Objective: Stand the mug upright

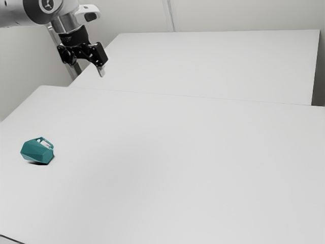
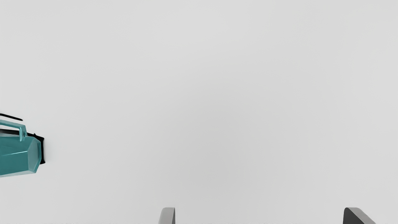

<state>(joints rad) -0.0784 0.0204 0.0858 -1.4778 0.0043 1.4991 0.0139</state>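
"Where was the teal, many-sided mug [image 1: 36, 152] with its angular looped handle [image 2: 22, 133]?"

"It lay on its side on the smooth, pale tabletop [image 1: 177, 168], over toward the exterior view's left. The black two-finger tool [image 2: 260, 215] was raised well clear of it, released and holding nothing, its slim grey fingers [image 2: 168, 217] spread wide"

"So what did the job call for, as you judged it?"

"An approach, I thought. The mug was well off to one side of the space between the fingers, so the tool needed to travel across while high, then turn until the two fingers could straddle the body crosswise. Only then was it wise to descend, slowly and wide open, because a fingertip landing on that slanted side could have rolled the mug away"

"And the handle?"

"Best kept out of the pinch. It stuck out from the body, and catching it would have made a crooked, slipping grasp. Opposite flats promised a steadier hold than ridges"

"Could you tell the mouth from the base?"

"Not surely; I saw one flat-looking end face [image 2: 33, 154], and that deserved settling before any tipping. After a firm grip, a small lift would have given room to swing the base downward, and letting go made sense only once it sat flat"
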